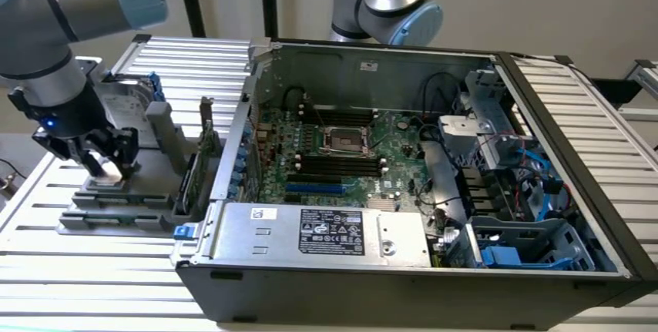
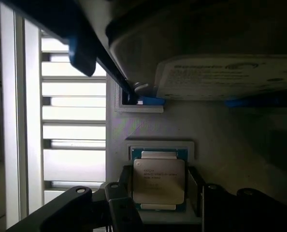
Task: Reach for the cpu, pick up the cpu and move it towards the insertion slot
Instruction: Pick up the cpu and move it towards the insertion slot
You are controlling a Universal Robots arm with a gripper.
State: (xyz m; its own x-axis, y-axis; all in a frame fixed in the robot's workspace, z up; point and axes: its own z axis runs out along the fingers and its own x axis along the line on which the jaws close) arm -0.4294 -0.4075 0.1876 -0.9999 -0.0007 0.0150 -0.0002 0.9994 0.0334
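The cpu (image 2: 159, 180), a small square chip with a silvery top and printed text, lies in a white-framed nest on the grey fixture (image 1: 113, 212) at the exterior view's left. My gripper (image 1: 108, 164) is down over it, and the chip (image 1: 109, 172) shows as a pale patch between the fingers. In the wrist view the gripper (image 2: 160, 187) has its dark fingers (image 2: 126, 188) set against the chip's two opposite edges, shut on it. The insertion slot (image 1: 346, 139), a shiny metal frame around a dark centre, sits on the motherboard inside the open computer case, well toward the exterior view's right of the gripper.
A silver hard drive (image 2: 221, 77) with blue rails stands close behind the chip on the fixture. The case wall (image 1: 242, 116) rises between fixture and motherboard. Black memory slots (image 1: 334, 166), a blue card slot (image 1: 313, 189), cables and a power supply (image 1: 319, 232) surround the socket. A second arm (image 1: 386, 1) stands behind the case.
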